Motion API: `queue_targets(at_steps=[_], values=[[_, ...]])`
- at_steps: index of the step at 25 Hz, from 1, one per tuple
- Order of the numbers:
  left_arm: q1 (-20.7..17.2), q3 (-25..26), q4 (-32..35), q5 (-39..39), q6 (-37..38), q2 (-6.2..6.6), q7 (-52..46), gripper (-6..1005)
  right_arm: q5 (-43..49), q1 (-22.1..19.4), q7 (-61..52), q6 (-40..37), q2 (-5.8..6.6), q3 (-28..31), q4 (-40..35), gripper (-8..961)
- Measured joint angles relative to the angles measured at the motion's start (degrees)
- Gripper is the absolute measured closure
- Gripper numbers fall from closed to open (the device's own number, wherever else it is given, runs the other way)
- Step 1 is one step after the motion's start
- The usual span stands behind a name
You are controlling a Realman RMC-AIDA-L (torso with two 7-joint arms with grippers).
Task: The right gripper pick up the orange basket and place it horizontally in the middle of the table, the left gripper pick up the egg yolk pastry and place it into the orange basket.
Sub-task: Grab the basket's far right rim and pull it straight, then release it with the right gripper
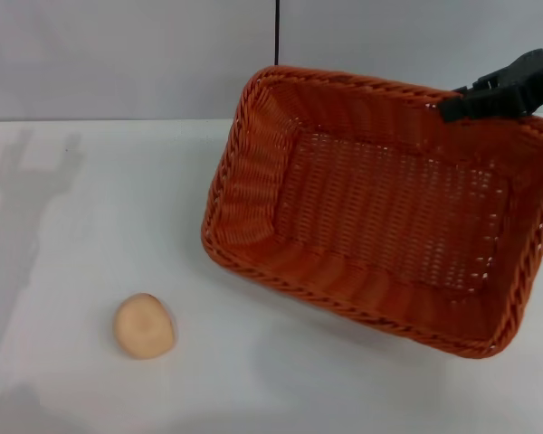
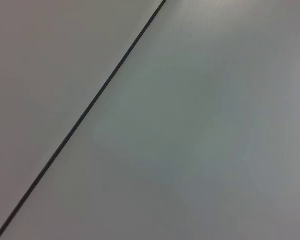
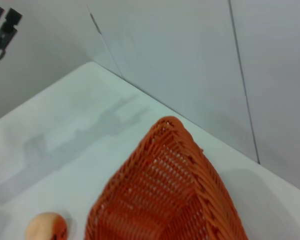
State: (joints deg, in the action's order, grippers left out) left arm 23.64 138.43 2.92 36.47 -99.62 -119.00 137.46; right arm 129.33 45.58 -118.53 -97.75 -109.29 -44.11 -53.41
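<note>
The orange basket (image 1: pixel 380 217) hangs tilted over the right half of the white table (image 1: pixel 118 208), casting a shadow under its near side. My right gripper (image 1: pixel 460 104) is shut on its far right rim. In the right wrist view the orange basket (image 3: pixel 165 200) fills the lower middle. The egg yolk pastry (image 1: pixel 145 325) lies alone on the table at the near left, well apart from the basket, and the same egg yolk pastry (image 3: pixel 46 227) shows beside the basket's corner. A black piece that looks like my left gripper (image 3: pixel 4 24) is far off, raised above the table's left side.
A grey wall with a dark vertical seam (image 1: pixel 277 32) stands behind the table. The left wrist view holds only that plain wall and a dark seam (image 2: pixel 80 120). An arm's shadow (image 1: pixel 27 190) falls on the table's left side.
</note>
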Motion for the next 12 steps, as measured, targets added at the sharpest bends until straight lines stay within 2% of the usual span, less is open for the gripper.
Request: queue_targets(at_steps=[12], values=[[0.1, 0.0, 0.1, 0.2, 0.0, 0.0, 0.0, 155, -9.9, -1.5, 1.9, -6.5, 3.13, 1.3, 1.3, 791]])
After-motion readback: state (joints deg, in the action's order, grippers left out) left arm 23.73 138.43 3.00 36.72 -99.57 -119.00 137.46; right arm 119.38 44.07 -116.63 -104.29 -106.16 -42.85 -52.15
